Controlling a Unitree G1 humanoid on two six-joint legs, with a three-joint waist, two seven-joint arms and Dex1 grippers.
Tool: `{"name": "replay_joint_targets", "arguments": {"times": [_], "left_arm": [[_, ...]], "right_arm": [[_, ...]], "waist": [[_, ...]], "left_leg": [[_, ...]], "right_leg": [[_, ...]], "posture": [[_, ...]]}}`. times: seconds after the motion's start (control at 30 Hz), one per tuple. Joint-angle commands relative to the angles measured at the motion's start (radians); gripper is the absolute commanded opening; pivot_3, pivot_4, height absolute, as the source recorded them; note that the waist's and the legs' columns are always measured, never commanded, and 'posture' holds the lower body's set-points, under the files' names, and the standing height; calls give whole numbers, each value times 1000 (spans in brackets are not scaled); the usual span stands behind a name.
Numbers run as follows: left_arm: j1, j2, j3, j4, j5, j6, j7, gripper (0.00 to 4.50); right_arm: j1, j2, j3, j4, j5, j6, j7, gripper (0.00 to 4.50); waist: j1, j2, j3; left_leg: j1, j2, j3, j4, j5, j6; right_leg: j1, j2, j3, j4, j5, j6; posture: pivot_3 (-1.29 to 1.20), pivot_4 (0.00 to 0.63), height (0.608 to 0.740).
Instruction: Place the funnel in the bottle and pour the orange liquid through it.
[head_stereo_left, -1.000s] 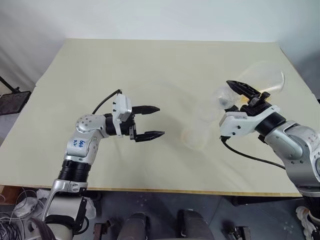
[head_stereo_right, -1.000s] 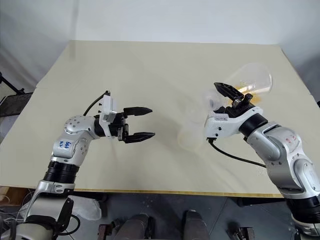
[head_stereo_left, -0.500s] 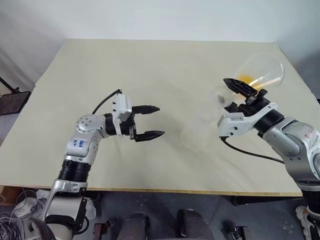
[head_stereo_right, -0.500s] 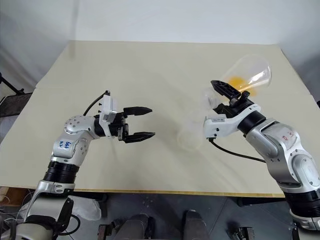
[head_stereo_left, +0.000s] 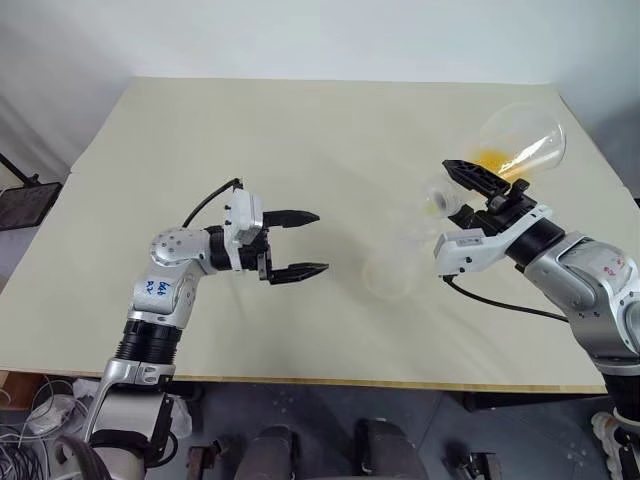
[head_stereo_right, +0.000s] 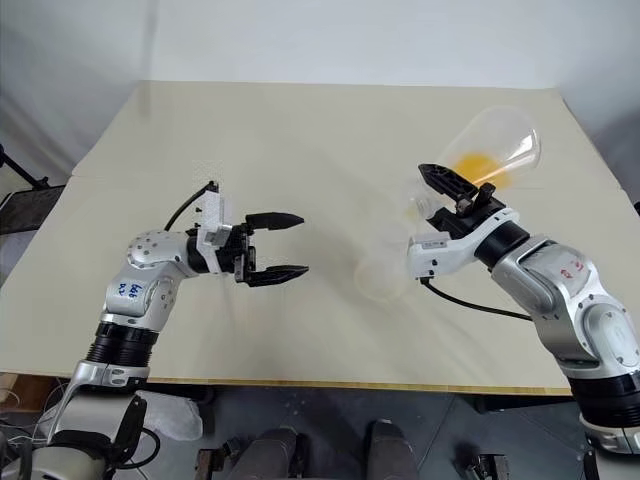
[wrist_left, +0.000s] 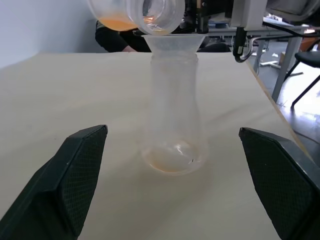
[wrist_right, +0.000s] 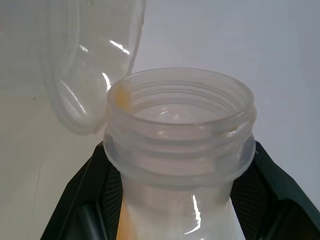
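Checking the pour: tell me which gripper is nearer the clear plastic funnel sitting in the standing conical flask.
Right. The right gripper holds the tilted flask right over the funnel; the left gripper hangs open, clearly apart on the other side.

Probably lab: bare table (head_stereo_left: 300, 130), office chair (wrist_left: 307, 65).

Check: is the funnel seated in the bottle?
Seated. The funnel sits upright in the bottle neck, stem down inside, cone resting on the rim.
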Motion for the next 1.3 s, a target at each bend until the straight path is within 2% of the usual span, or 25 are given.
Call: {"name": "replay_joint_targets", "arguments": {"times": [0.03,0.23,0.47,1.3], "left_arm": [[-19,15,13,10,3,-54,-37,4500],[-21,25,2,44,5,-102,-103,4500],[-42,23,6,56,-12,-71,-132,4500],[-66,20,8,55,-14,-25,-144,4500]], "right_arm": [[-23,-17,-37,-23,-1,-16,-21,2439],[-32,-30,-41,-7,-5,-38,-23,2439],[-44,-48,-44,8,-3,-63,-21,2439],[-77,-64,-36,35,-31,-138,-32,2439]], "waist": [[0,0,0],[0,0,0],[0,0,0],[-1,0,0]], "left_leg": [[0,0,0,0,0,0],[0,0,0,0,0,0],[0,0,0,0,0,0],[0,0,0,0,0,0]], "right_leg": [[0,0,0,0,0,0],[0,0,0,0,0,0],[0,0,0,0,0,0],[0,0,0,0,0,0]], "posture": [[0,150,740],[0,150,740],[0,150,740],[0,150,740]]}}
